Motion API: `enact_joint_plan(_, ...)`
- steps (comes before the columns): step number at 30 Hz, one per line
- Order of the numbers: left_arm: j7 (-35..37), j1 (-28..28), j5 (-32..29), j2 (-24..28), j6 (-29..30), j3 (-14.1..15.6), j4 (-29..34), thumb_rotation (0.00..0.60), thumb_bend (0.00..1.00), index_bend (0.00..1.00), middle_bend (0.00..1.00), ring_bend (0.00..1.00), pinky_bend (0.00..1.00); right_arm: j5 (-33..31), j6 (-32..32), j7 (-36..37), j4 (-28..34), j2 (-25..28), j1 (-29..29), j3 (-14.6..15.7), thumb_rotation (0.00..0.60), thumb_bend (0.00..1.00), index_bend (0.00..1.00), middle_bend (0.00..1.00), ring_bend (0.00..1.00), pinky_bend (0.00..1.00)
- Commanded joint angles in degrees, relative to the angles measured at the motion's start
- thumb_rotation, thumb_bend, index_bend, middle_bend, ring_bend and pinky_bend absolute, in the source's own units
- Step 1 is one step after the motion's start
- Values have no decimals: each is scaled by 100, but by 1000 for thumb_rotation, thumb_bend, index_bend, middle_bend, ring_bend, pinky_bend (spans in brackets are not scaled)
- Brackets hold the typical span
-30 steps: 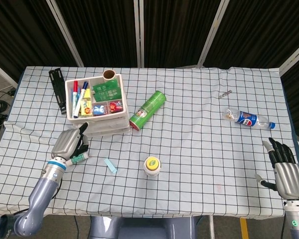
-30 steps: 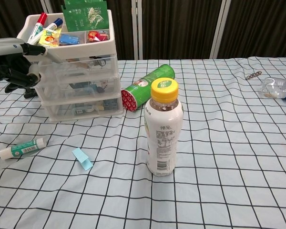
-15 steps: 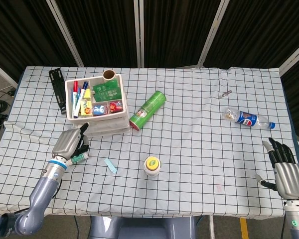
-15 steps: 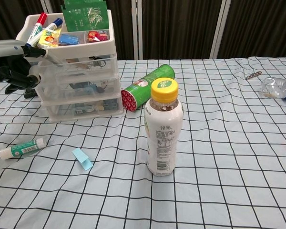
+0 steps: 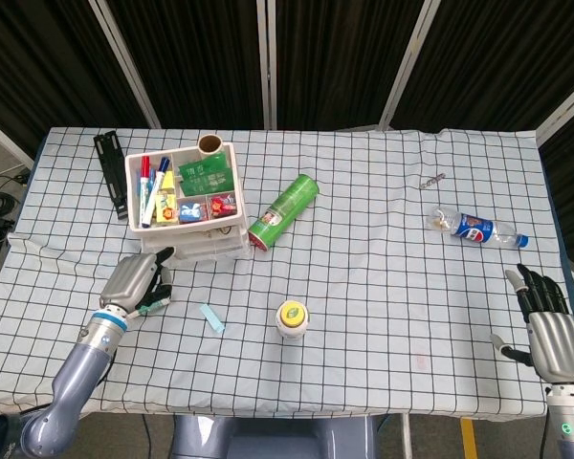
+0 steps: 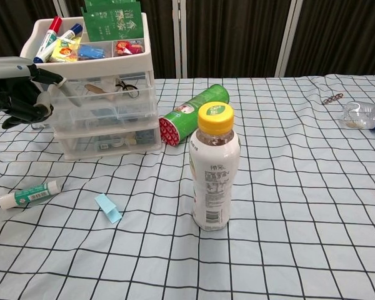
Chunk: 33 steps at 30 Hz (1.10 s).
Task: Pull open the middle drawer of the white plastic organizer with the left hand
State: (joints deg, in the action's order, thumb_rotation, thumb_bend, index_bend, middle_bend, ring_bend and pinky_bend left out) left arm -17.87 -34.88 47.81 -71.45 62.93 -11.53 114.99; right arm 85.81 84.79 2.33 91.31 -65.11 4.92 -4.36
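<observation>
The white plastic organizer [image 5: 186,212] [image 6: 103,94] stands at the back left, with markers and packets in its top tray and three clear drawers below. My left hand [image 5: 134,280] [image 6: 15,94] is at its front left corner. Its fingers [image 6: 57,86] curl onto the drawer fronts at the height of the top and middle drawers. The upper drawer fronts stick out a little towards me; I cannot tell which drawer the fingers hold. My right hand [image 5: 551,330] rests open at the table's near right edge, far from the organizer.
A green can [image 5: 285,210] [image 6: 194,115] lies just right of the organizer. A yellow-capped bottle [image 5: 292,319] [image 6: 215,175] stands mid-table. A small tube [image 6: 28,194] and a blue clip [image 6: 107,208] lie in front of the organizer. A Pepsi bottle [image 5: 478,229] lies far right.
My left hand has drawn back towards me, and the upper drawer fronts have come forward slightly with it. The right hand has stayed put.
</observation>
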Motion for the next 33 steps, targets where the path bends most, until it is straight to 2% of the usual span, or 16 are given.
enact_joint_plan(1, 0, 39, 91, 84, 39, 67, 118, 600, 996, 334, 832, 809, 746, 3, -5, -4, 1, -2, 2, 3, 600, 82, 0, 0, 0, 0)
enact_joint_plan(12, 24, 162, 404, 379, -30, 406, 499, 600, 996, 339, 832, 809, 746, -28, -24, -20, -7, -15, 3, -1, 600, 82, 0, 0, 0, 0)
enact_joint_plan(33, 35, 337, 1019, 509, 116, 728, 868, 600, 996, 334, 832, 809, 746, -18, -15, 0, 0, -6, 0, 0, 600, 83, 0, 0, 0, 0)
